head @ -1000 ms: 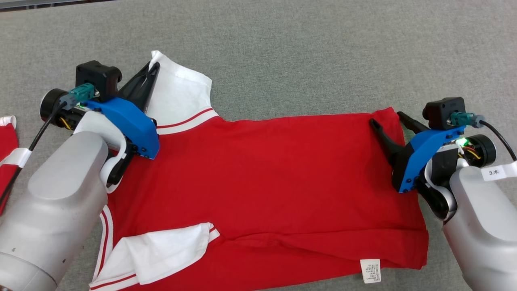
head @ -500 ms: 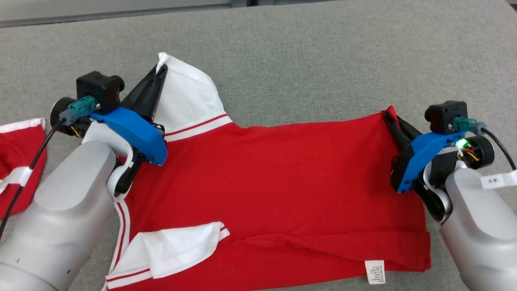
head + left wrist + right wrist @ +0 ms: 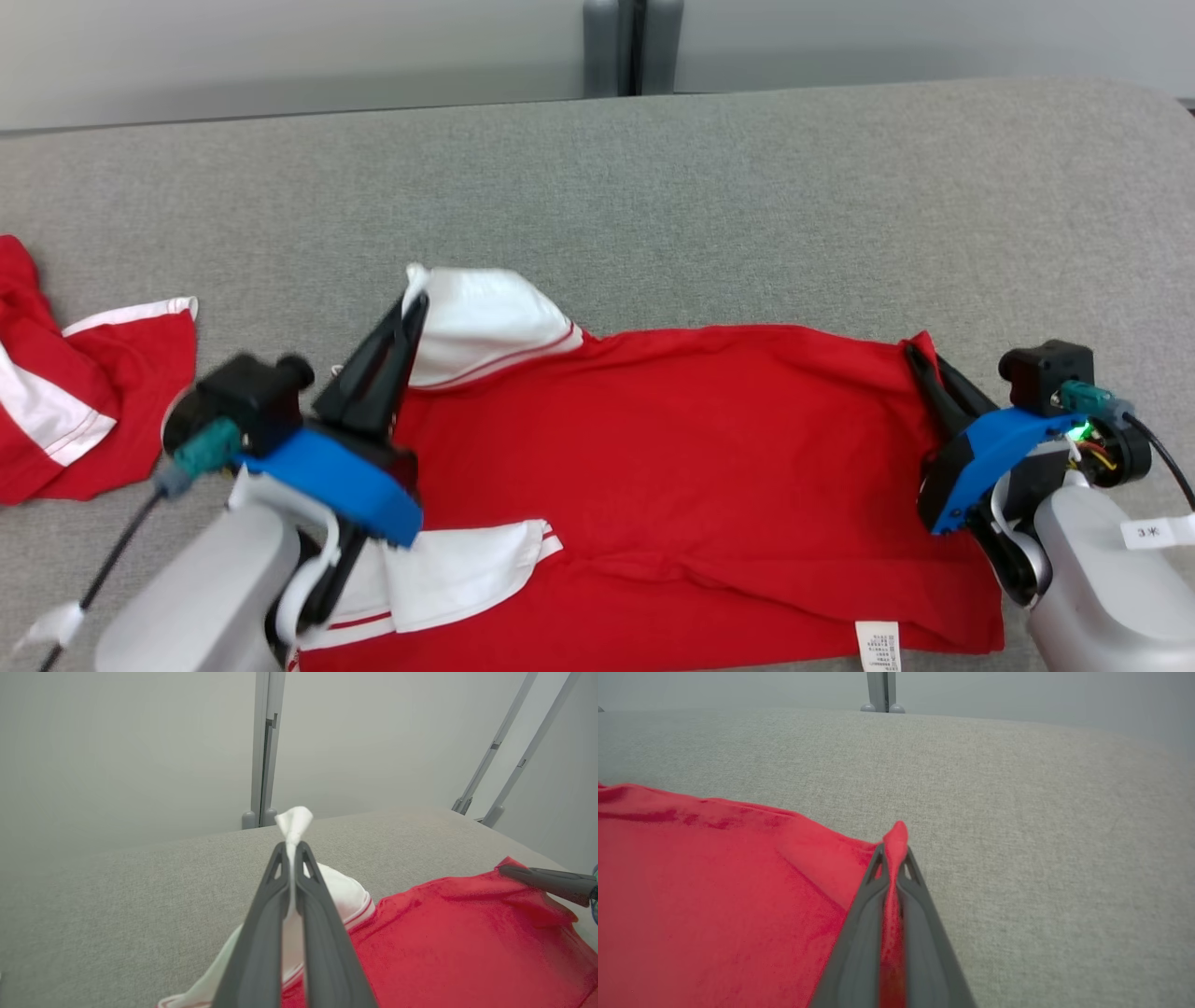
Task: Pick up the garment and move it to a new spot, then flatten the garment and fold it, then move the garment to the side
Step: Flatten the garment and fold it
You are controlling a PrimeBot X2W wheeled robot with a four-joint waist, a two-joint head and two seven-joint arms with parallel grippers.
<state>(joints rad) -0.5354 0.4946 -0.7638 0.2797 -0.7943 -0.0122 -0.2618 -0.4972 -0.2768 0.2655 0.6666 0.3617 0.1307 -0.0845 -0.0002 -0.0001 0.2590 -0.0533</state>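
2 tools: clenched on garment; left tool at sleeve, right tool at hem, open 1 s ago.
Far edge: lifted off bench; fold starting.

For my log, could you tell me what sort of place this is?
Probably a robot test room: a grey fabric-covered table, bare pale walls with metal posts, a spare red garment.

Cut off by head view's bottom edge: near hem of garment. Too small to read: print on white label. Partly hidden under left arm: seemingly a sleeve.
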